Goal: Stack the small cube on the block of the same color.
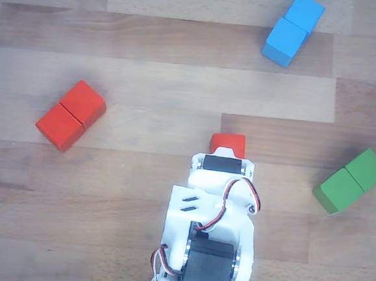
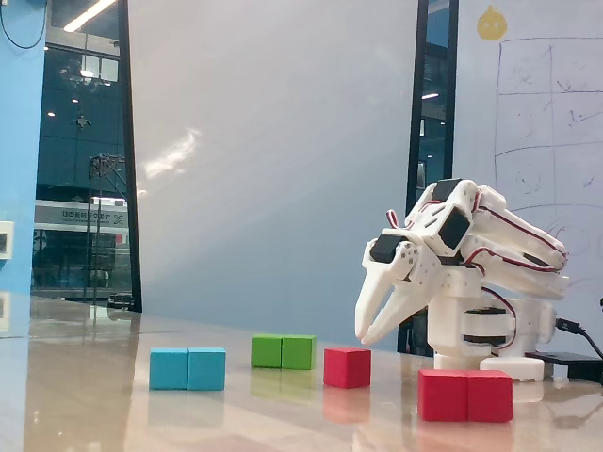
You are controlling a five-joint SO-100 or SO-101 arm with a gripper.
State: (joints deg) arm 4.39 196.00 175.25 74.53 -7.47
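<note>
Folding low over base, arm is seen with gripper (image 2: 364,333) angled down, jaws closed, nothing held. Small cube (image 2: 347,366) rests on table (image 2: 104,395) below fingertips; block (image 2: 465,395) sits nearer camera, apart.

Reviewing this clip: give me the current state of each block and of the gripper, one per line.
small cube: on the table, unstacked, not held.
red block: flat on the table, nothing on top.
blue block: flat on the table, untouched.
green block: flat on the table, untouched.
gripper: closed, empty, raised above the table beside the small cube.
</note>
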